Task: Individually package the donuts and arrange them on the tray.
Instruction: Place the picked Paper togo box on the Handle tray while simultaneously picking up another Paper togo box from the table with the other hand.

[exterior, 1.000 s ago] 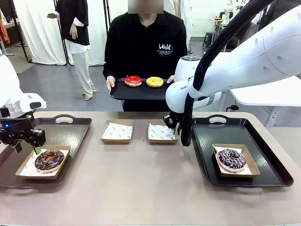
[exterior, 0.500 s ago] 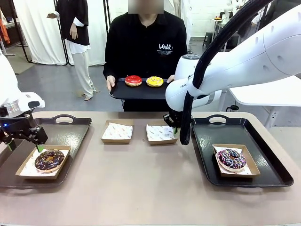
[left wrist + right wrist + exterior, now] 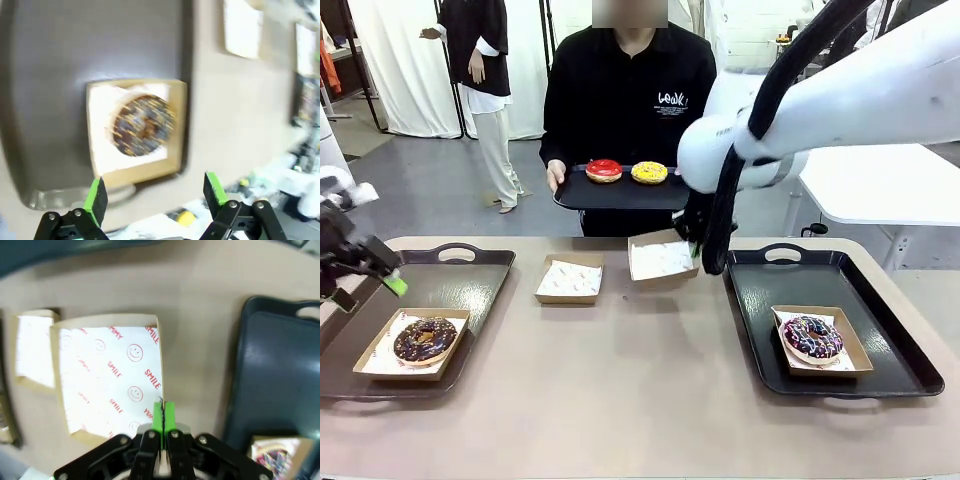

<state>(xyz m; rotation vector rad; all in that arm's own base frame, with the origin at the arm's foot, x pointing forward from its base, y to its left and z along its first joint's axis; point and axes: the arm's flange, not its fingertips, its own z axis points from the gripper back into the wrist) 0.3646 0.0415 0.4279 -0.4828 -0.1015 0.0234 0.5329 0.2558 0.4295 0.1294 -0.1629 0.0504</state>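
My left wrist view is smeared by motion: the sprinkled donut [image 3: 143,125] is a blotch whose sprinkle colours I cannot separate. The bottom edge crops my left gripper [image 3: 156,192], and the top edge cuts a pale box [image 3: 242,27]. My right gripper [image 3: 163,415] presses its pads together on the near rim of the paper-lined box [image 3: 110,375]; whether they pinch card, liner or both is hidden beneath them. In the front view my black cable [image 3: 725,200] hangs beside that gripper and the box's right end, and my right arm [image 3: 840,90] hides the right end of the person's tray [image 3: 610,195]. In the right wrist view the bottom edge cuts a second donut [image 3: 272,457].
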